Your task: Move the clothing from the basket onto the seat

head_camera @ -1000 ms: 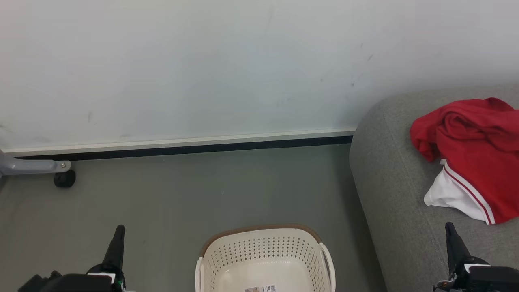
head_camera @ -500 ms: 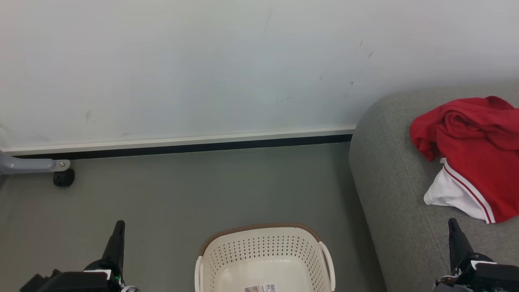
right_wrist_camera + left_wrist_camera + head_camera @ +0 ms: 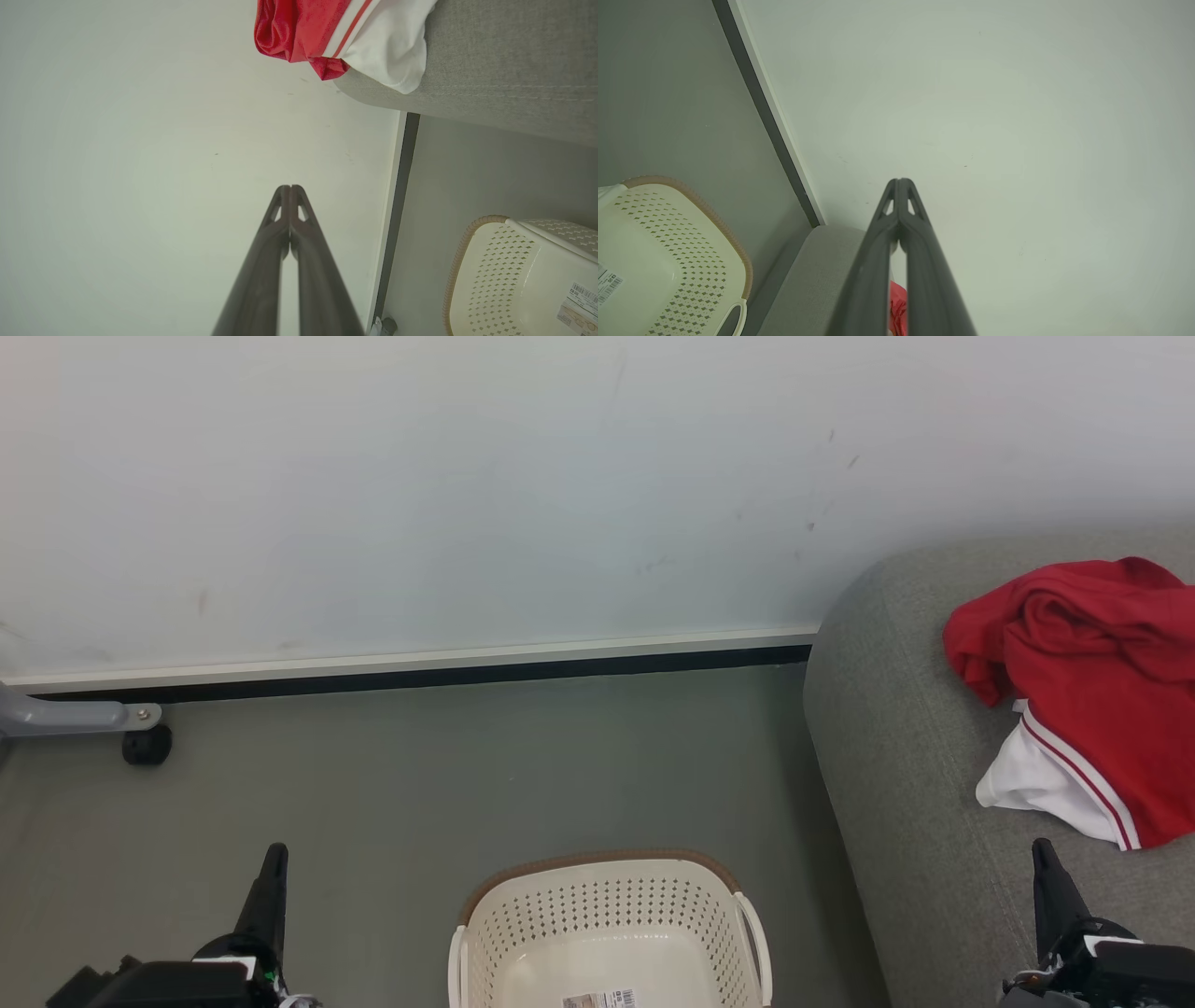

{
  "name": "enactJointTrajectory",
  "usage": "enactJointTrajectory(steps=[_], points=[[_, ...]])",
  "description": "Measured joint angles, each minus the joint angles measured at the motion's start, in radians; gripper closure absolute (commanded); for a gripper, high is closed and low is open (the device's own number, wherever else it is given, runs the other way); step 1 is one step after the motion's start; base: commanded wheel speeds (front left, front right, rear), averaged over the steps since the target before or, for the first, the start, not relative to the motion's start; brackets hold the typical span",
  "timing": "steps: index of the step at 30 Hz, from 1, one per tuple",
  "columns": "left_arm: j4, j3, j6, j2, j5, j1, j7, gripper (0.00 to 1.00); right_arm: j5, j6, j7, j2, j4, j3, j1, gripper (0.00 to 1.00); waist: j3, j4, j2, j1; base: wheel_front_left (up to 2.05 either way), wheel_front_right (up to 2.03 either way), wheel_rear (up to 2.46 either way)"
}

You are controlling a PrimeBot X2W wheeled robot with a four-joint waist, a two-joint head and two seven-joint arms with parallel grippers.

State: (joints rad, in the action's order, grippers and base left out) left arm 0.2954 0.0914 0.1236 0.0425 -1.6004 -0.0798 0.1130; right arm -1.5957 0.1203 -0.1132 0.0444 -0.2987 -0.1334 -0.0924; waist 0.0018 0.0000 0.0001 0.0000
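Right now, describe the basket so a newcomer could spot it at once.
Start at the grey sofa against the pale wall. On the floor just left of its rounded end stands the basket. It is cream plastic with perforated sides and a brown rim, unlike the red clothing on the sofa.

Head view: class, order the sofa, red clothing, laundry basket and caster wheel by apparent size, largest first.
1. Grey sofa.
2. Red clothing and laundry basket: about alike, both cut off by the picture's edge, so not ranked.
3. Black caster wheel.
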Motion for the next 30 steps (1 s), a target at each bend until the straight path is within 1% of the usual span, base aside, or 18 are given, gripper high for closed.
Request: enactJointTrajectory(steps=[30], points=[[0.0, 0.0, 0.0, 0.0, 0.0, 0.0, 0.0, 1.0, 0.0, 0.0, 0.0, 0.0, 0.0, 0.0, 0.0, 1.0, 0.0, 0.0, 0.0, 0.0, 0.0, 0.0, 0.0]])
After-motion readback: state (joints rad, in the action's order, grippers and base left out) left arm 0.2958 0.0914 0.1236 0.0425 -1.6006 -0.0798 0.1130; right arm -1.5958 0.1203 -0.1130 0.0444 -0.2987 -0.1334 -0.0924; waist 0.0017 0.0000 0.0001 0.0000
